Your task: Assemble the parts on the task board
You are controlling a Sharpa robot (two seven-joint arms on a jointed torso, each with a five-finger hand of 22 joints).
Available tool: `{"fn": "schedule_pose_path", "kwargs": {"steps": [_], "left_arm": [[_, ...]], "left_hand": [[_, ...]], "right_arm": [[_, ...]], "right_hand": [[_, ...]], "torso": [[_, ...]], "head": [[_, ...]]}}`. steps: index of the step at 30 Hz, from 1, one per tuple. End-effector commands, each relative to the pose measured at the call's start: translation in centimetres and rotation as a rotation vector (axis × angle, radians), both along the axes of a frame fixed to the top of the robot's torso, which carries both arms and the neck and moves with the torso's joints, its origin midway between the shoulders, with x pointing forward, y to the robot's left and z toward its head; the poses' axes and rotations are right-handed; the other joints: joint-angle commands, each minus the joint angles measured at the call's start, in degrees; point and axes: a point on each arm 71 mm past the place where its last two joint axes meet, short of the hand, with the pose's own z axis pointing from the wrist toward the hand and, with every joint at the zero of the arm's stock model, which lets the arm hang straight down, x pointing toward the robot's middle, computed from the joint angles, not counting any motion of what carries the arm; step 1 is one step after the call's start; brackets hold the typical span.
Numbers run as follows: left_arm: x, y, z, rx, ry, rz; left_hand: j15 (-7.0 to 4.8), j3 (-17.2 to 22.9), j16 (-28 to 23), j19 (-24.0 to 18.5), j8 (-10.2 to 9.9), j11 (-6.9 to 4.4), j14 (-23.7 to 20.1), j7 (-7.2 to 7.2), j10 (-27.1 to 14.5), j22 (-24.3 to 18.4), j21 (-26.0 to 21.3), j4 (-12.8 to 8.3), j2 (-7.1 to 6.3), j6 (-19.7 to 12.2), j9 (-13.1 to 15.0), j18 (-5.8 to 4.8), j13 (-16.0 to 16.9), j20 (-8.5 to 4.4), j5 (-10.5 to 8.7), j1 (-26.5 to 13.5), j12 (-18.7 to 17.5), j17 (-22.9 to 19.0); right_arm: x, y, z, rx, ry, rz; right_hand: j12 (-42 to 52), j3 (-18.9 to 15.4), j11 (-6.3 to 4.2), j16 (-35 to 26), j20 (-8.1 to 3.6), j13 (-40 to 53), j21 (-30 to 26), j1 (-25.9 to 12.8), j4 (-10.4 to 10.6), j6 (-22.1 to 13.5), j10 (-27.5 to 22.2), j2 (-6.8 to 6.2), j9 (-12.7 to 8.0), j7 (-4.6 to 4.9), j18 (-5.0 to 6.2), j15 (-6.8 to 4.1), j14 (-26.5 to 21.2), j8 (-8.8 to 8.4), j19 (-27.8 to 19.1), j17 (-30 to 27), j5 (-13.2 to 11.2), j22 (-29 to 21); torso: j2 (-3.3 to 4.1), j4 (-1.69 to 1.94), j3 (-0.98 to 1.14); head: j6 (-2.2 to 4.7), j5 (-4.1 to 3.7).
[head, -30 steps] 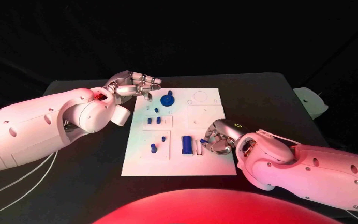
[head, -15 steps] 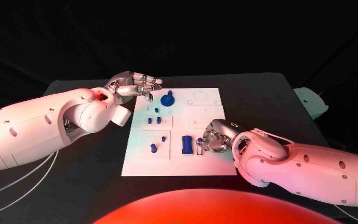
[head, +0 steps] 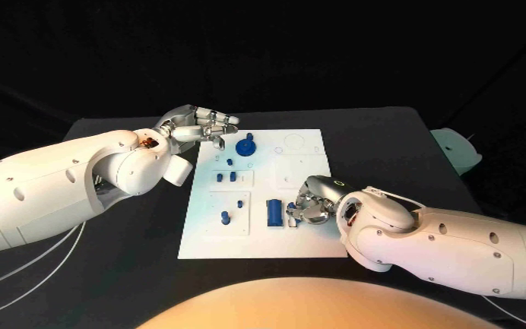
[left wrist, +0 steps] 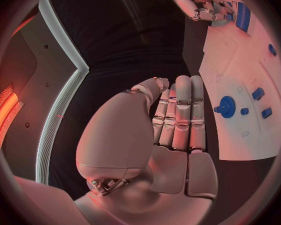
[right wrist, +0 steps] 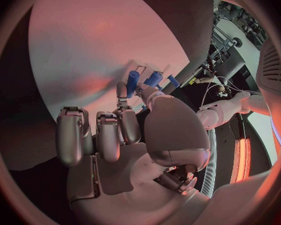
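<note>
The white task board (head: 258,192) lies flat in the middle of the black surface (head: 372,128), w/ small blue parts spread over it. A round blue disc part (head: 247,147) sits near the far end, two little blue pegs (head: 226,177) sit mid-board, two more small blue bits (head: 231,212) lie nearer the robot, & a long blue block (head: 274,212) stands in its slot close to the near edge. My guess: the job is partway done, some parts look set in place, but the pale round outline (head: 294,145) on the far right of the board has no part in it, so more is left to do. Can't tell for sure which parts are fully seated. The right robot hand (head: 310,206) is low on the board, just beside the long blue block, fingers curled in & down. In the right wrist view the fingertips (right wrist: 122,92) touch a small blue piece (right wrist: 133,78) next to a thin rectangular outline on the board, & it looks like they pinch it, prob to push it into a slot. The left robot hand (head: 201,128) hangs at the far left corner of the board, near the disc but not touching it; in the left wrist view its fingers (left wrist: 181,117) are straight, side by side, & hold nothing
</note>
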Motion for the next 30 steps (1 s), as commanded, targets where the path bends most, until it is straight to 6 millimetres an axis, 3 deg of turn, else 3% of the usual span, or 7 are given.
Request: {"fn": "schedule_pose_path", "kwargs": {"steps": [1, 30], "left_arm": [[-0.12, -0.32, 0.06, -0.005, 0.002, -0.025], [-0.08, -0.13, 0.01, -0.002, 0.006, -0.027]], "left_hand": [[0.13, 0.0, -0.4, -0.1, 0.3, 0.0, -0.1, 0.02, -0.6, 0.0, -0.1, -0.5, 0.03, -0.2, 0.0, 0.87, 0.0, 0.02, -0.08, 0.5, 0.4, -0.1], [0.17, 0.1, -0.4, -0.2, 0.3, 0.04, -0.2, 0.06, -0.6, 0.0, -0.1, -0.4, 0.07, -0.3, 0.0, 0.86, 0.0, 0.03, -0.09, 0.4, 0.4, -0.1]], "right_arm": [[-0.56, 0.27, -0.65, -0.031, 0.051, 0.03], [-1.4, 0.72, 0.01, -0.003, 0.021, 0.049]], "right_hand": [[0.7, -0.5, -0.16, 0.1, -0.56, 5.9, -0.1, -0.8, 0.2, 0.3, 0.6, 0.04, 0.0, -0.62, -0.59, -0.4, 5.3, 0.11, 2.4, 11.5, 0.2, 12.4], [4.2, -2.8, -0.63, 0.8, -0.94, 8.4, 0.8, -3.8, 4.0, 1.4, 2.2, 2.9, 0.3, -1.19, -0.76, -0.82, 5.6, 1.25, 2.8, 12.8, 2.4, 12.7]], "torso": [[0.0, -0.02, 0.0], [0.03, -0.03, 0.02]], "head": [[0.0, 0.01], [0.0, 0.06]]}}
